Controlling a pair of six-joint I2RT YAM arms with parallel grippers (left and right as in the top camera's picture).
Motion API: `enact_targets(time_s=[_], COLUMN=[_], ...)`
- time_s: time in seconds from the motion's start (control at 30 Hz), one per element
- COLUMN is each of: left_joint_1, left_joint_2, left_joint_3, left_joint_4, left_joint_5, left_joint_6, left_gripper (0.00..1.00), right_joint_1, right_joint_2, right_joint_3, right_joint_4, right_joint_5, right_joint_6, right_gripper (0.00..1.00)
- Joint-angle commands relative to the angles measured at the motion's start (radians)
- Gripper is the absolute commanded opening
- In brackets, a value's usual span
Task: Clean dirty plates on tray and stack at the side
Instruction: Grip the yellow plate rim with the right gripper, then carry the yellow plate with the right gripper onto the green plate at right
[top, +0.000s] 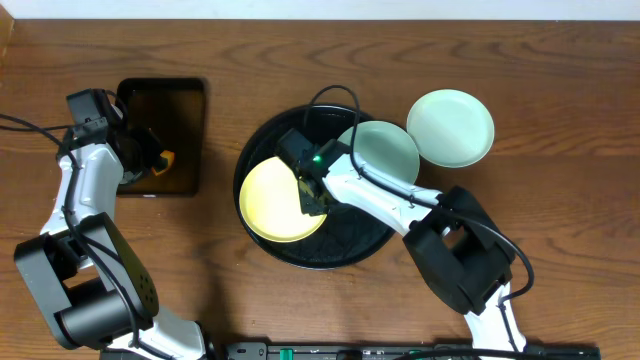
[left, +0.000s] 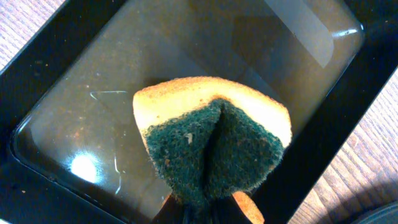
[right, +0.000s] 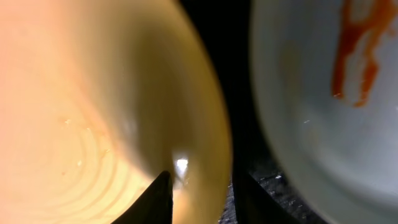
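Left arm (top: 85, 190) runs up the left side, wrist bent inward, left claw (left: 208, 211) pinched tight on a sponge (left: 211, 143). Right arm (top: 385, 200) reaches in diagonally from bottom right, right claw (right: 199, 199) tipped down, one finger each side of the yellow plate (right: 93, 112) rim, closing on it.

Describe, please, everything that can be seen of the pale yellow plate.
The pale yellow plate is small, round and shallow. Its surface is smooth and glossy, like glazed ceramic or plastic, with faint concentric rings inside. No smear shows on its visible part. It lies in the left half of the round black tray. The right tool straddles its right rim, one finger inside, one outside; it does not yet pinch the rim.
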Motion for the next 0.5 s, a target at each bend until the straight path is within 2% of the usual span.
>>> enact_targets(time_s=[0.0, 0.03, 0.07, 0.3, 0.47], left_joint_1=[0.000, 0.000, 0.000, 0.000, 0.000], left_joint_2=[-0.006, -0.006, -0.006, -0.006, -0.006], left_joint_3=[-0.003, -0.003, -0.003, -0.003, -0.003], left_joint_4=[-0.003, -0.002, -0.002, -0.003, -0.003], left_joint_5=[0.010, 0.010, 0.010, 0.010, 0.010], left_joint_6=[-0.001, -0.001, -0.001, -0.001, 0.000], left_gripper=[0.08, 0.08, 0.08, 0.08, 0.08], right_joint_1=[-0.020, -0.020, -0.019, -0.012, -0.045], right_joint_2=[0.039, 0.039, 0.039, 0.031, -0.040], right_joint_3=[-0.006, -0.006, -0.006, 0.018, 0.058], right_joint_4=[0.011, 0.017, 0.019, -0.002, -0.003], right_joint_5=[-0.031, -0.038, -0.040, -0.042, -0.079], right_joint_6=[0.014, 0.007, 0.000, -0.002, -0.027], right_gripper=[0.25, 0.17, 0.02, 0.01, 0.01])
